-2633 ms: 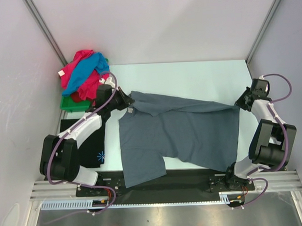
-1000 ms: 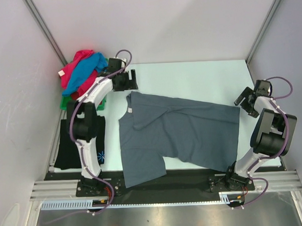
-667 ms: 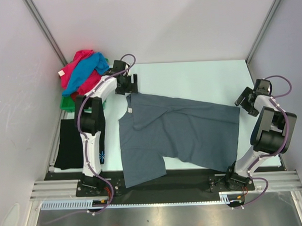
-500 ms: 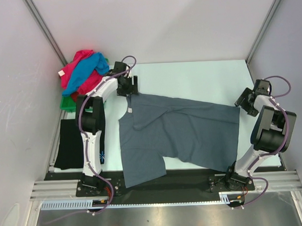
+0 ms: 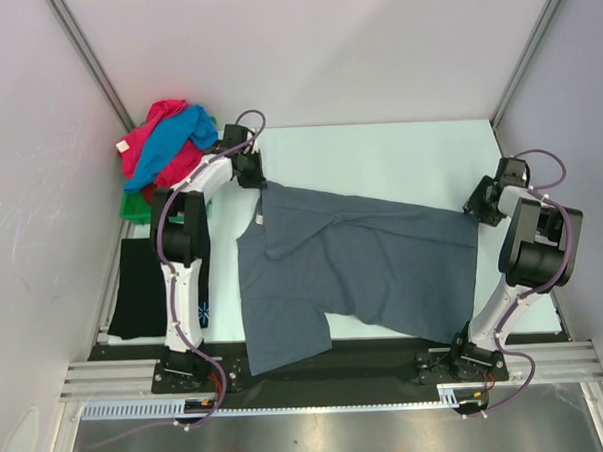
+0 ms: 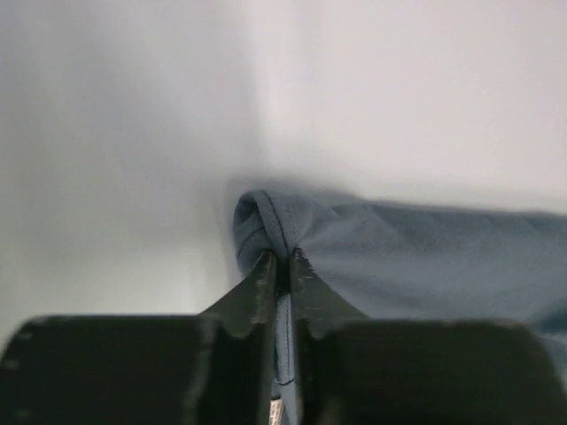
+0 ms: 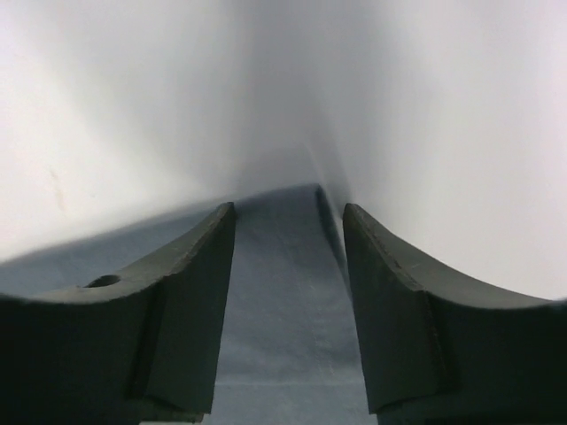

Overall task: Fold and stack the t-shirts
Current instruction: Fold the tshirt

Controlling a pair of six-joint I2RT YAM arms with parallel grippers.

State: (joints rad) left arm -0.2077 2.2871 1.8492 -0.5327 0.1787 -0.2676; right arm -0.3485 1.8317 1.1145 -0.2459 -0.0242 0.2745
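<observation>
Slate-grey t-shirt [image 5: 363, 268] lies spread flat on the table [image 5: 378, 148]. My left hand [image 6: 281, 264] is clenched on its far-left edge, cloth pinched into a fold. My right hand [image 7: 288, 217] is released, spread either side of the far-right corner

No legible writing; small white neck tag [image 5: 259, 220] on the grey t-shirt [image 5: 383, 267] too tiny for lettering

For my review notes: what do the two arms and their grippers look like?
The left arm and right arm share white links, bulky black joint housings and looping purple cables. The left gripper and right gripper are black, with dark tapering fingers.
</observation>
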